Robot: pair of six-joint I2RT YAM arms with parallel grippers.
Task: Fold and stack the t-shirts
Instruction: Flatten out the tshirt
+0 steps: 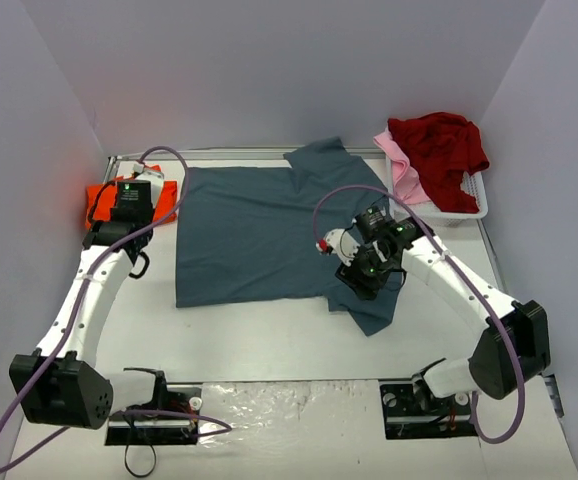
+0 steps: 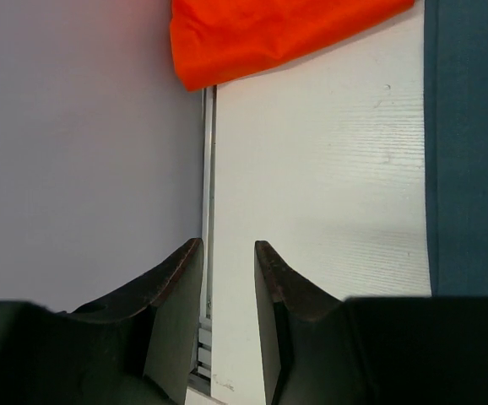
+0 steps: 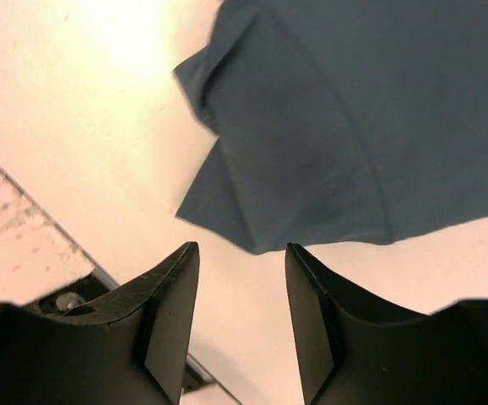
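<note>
The left arm (image 1: pixel 84 300) and right arm (image 1: pixel 454 282) have white links, black joints and purple cables (image 1: pixel 364 188). The left hand (image 2: pixel 227 245) and right hand (image 3: pixel 242 246) have dark tapered fingers (image 3: pixel 172 304).

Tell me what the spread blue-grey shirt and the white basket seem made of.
Blue-grey shirt: soft matte cloth, likely a cotton knit; it lies limp, with soft folds and a hemmed sleeve. White basket: probably rigid plastic with a smooth finish; its thin rim stays straight under the heaped shirts.

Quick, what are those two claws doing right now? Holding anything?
Left gripper: open, empty.
Right gripper: open, empty, above the blue-grey t-shirt.
</note>
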